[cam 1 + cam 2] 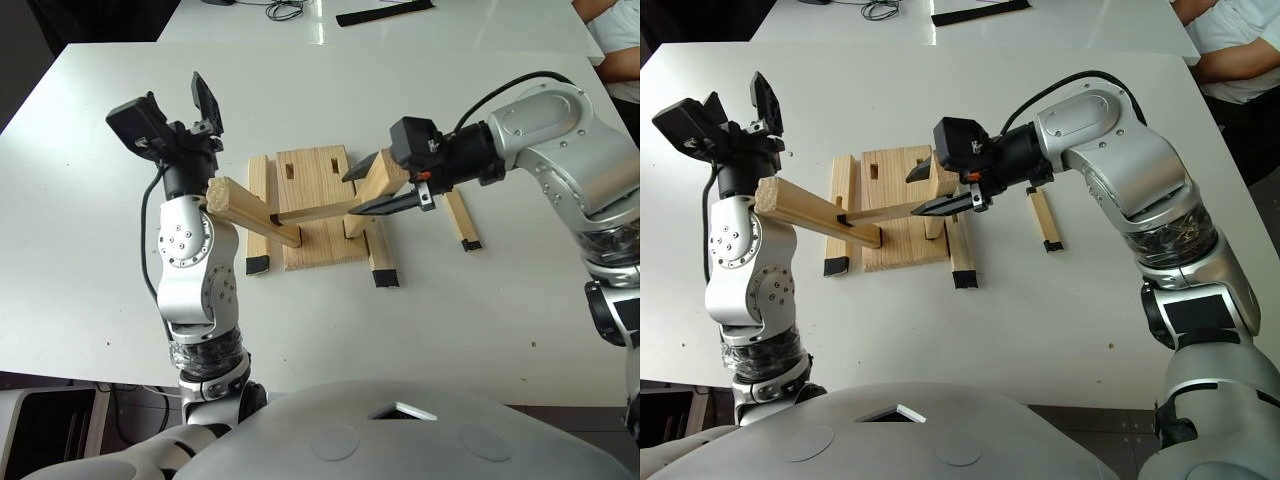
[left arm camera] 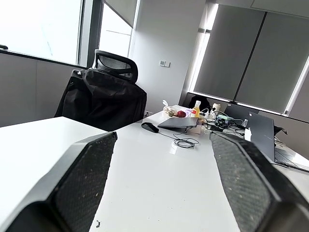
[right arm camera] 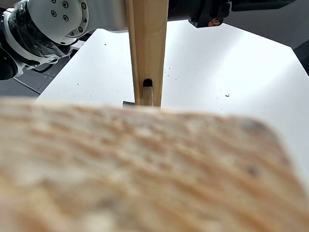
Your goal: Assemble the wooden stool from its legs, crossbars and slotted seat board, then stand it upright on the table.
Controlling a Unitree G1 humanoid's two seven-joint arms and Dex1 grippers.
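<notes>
Stool frame (image 1: 312, 213), right end effector (image 1: 352, 194) clamped on, crowds gaping left end effector's (image 1: 738, 105) arm (image 1: 735, 245).

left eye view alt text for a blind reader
The right gripper holds a pale wooden leg, joined by a crossbar to a second leg, above the slotted wooden seat board on the white table. The left gripper is open.
</notes>
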